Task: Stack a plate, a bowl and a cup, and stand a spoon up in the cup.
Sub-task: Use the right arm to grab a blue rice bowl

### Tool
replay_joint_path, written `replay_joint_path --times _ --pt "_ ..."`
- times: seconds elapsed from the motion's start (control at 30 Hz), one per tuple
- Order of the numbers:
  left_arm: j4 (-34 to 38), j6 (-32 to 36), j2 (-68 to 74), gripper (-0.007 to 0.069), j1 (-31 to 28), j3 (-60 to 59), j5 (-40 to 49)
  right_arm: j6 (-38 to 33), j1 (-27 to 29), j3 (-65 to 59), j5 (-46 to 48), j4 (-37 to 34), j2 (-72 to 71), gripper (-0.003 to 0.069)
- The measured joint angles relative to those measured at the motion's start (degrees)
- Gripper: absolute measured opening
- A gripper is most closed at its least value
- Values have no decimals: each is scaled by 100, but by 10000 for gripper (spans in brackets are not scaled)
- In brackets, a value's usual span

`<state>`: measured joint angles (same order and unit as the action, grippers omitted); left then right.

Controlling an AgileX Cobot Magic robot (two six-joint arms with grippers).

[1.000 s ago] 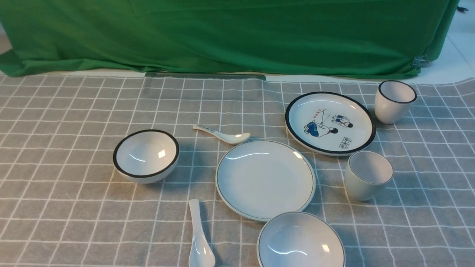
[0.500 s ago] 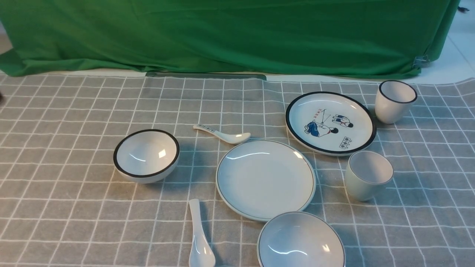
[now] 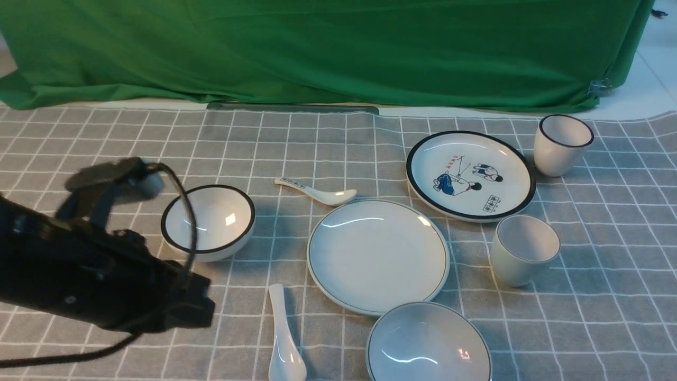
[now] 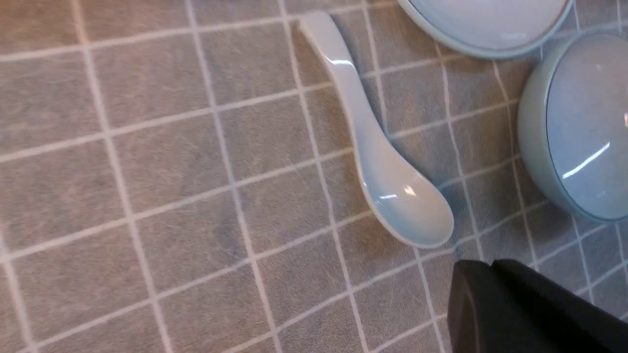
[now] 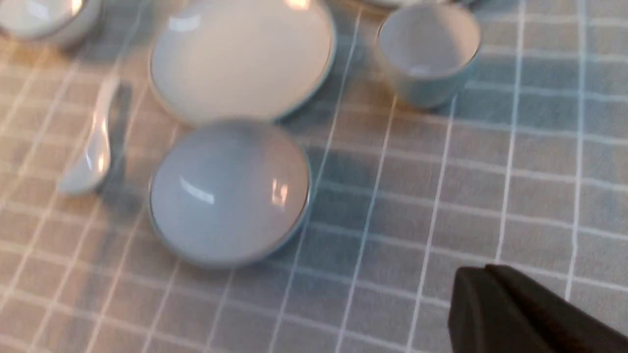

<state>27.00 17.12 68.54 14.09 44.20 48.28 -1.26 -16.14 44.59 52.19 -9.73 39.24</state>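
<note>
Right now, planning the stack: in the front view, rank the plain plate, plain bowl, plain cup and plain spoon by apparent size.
1. plate
2. bowl, close behind; nearer and cut by the frame edge, so unsure.
3. cup and spoon: cup bulkier, spoon longer; unranked.

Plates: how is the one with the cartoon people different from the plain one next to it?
The cartoon plate has a thick black rim; the plain plate has only a thin dark line. The cartoon plate shows small drawn figures; the plain plate is blank. Both are round and empty.
</note>
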Motion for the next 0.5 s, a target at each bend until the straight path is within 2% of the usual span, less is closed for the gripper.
replay_joint_path --times 0.13,0.2,0.23,0.3,0.4,0.5 --pt "-815 -852 281 0 1143 158 -326 -162 -741 336 51 182 1286 22" --pt "-1062 -1144 372 0 1502 266 -457 126 -1298 374 -202 551 1823 22" --pt "-1062 -1156 372 0 1526 274 -457 171 -1347 373 -203 598 1873 22" --pt "-1135 -1298 380 0 1679 321 -474 830 -1852 373 -500 1131 2476 55" --pt "-1283 -1344 380 0 1693 340 -435 1180 -2227 373 -874 1400 2993 171" --pt "-1431 -1370 380 1 1622 340 -279 1480 -2504 386 -1389 1463 3515 430"
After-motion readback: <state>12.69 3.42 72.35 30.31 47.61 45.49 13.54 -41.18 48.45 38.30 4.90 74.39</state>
